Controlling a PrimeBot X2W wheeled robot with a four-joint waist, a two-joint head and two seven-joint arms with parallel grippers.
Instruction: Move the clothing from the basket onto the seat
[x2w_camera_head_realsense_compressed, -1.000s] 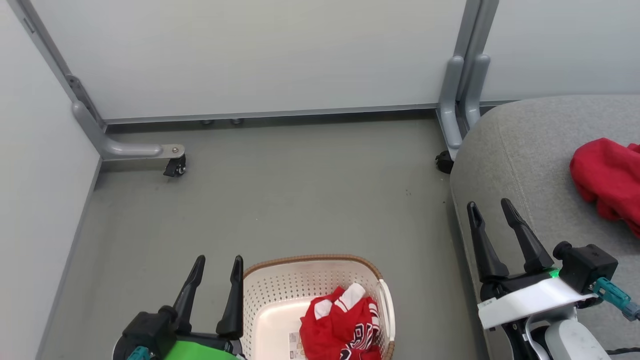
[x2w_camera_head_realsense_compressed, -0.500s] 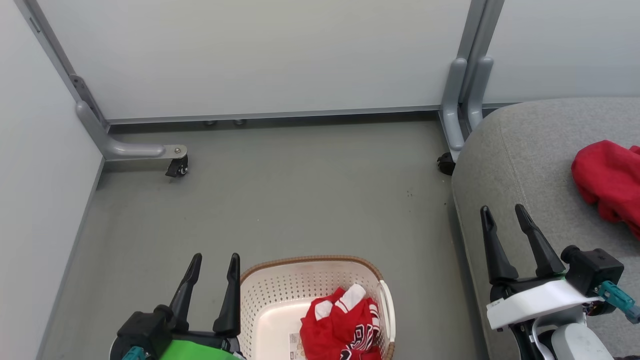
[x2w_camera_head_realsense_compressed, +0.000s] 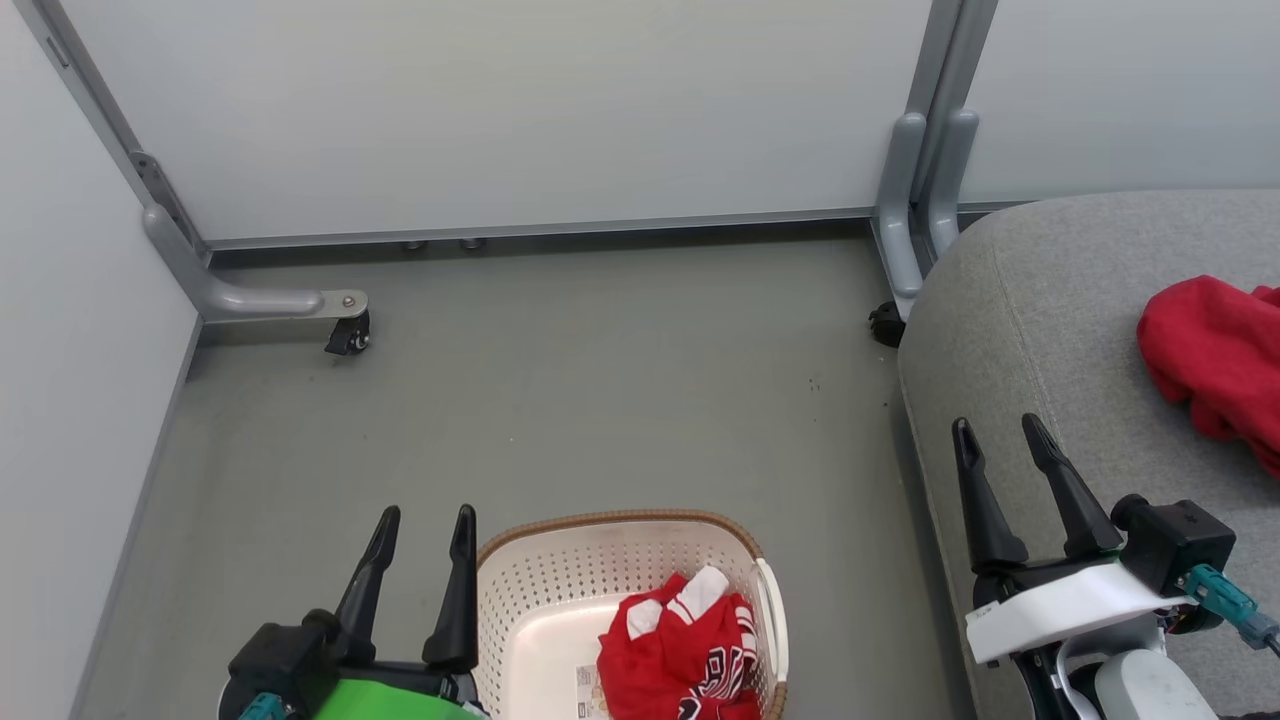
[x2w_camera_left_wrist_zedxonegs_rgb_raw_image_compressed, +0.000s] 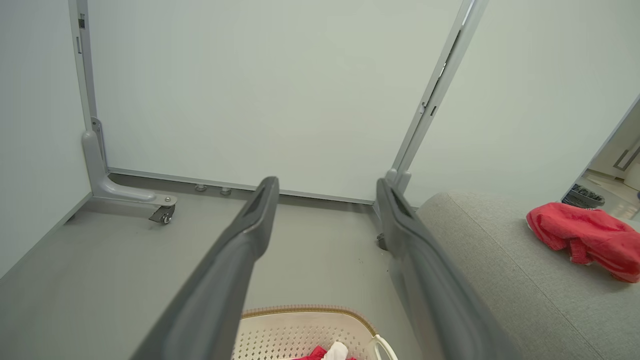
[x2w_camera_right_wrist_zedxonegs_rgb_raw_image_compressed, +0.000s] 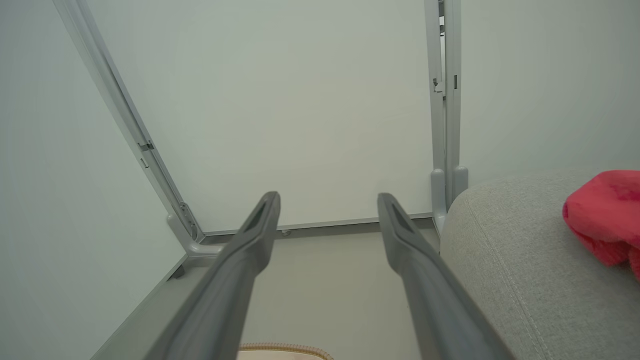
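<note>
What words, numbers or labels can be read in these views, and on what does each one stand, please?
No text can be quoted in full.
Jersey in the basket: black-and-white lettering, crumpled and cut off by the picture's edge, not readable.
Paper label on the basket's floor: printed, but too small and blurred to read.
</note>
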